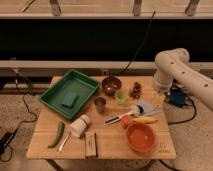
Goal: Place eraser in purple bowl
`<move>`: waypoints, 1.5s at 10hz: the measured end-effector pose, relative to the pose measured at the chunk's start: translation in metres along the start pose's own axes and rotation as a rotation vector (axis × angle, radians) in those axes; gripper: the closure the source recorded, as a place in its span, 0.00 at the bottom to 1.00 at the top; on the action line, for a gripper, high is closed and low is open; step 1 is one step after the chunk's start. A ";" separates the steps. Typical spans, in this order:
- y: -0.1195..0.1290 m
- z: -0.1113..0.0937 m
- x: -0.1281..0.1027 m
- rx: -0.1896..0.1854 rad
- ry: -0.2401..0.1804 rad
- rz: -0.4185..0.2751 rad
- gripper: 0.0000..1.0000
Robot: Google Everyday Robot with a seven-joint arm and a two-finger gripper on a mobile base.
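1. The eraser [90,144] lay flat near the front edge of the worktop [45,146], just beside a white cup [79,125] that was tipped on its side. Nothing rested on the eraser. Lying flat and uncovered, it looked suited to a grasp from straight above.
2. The purple bowl [111,85] stood upright at the rear middle with its mouth up, so it could take something dropped in. A light-green cup [120,96] stood just beside it and a metal cup [100,104] stood near its front. With those two so close, lowering from above seemed safer than coming in from the side.
3. The hand [159,89] hung at the lower end of the white arm [175,62], at the right rear edge of the worktop. It was well apart from the eraser and somewhat nearer the bowl. Whether it was open or closed could not be told.
4. With the eraser on the worktop and the bowl apparently empty, the task appeared to be at its start, with the reach toward the eraser to come first.
5. A green sponge [70,100] in the green tray [52,97] shared the eraser's shape, and the larger orange bowl [140,137] sat nearer the eraser than the purple one did. Either could be mistaken for the right object, and a careless approach might also set the tipped cup rolling.
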 end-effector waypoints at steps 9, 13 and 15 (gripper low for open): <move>0.009 0.002 -0.007 0.020 0.001 -0.033 0.20; 0.076 0.007 -0.020 0.051 -0.064 -0.106 0.20; 0.125 0.013 -0.029 0.052 -0.153 -0.146 0.20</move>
